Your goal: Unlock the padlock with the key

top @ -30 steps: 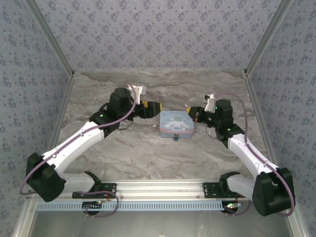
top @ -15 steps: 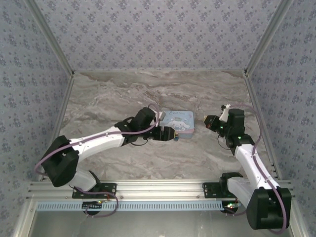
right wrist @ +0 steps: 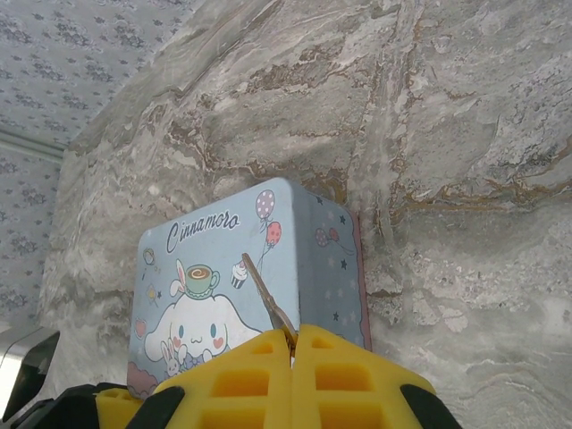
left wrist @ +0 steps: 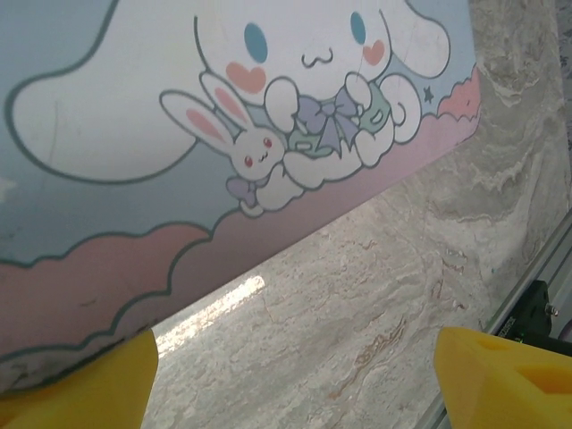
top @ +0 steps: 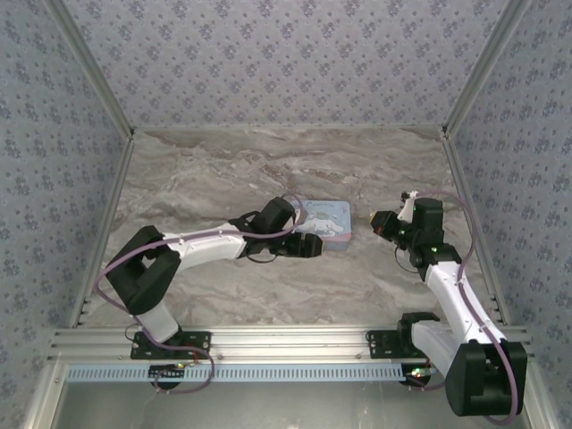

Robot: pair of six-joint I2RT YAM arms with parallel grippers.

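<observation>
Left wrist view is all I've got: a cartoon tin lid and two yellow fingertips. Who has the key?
Observer: The right hand is shut on the key, and the blade pokes out in front.
Operator: Where is that hand?
Observer: The top camera shows it to the right of the tin, apart from it.
Operator: And mine?
Observer: The left hand sits at the tin's near-left edge.

Tin lies on table, left jaws at its near edge (right jaws apart).
</observation>
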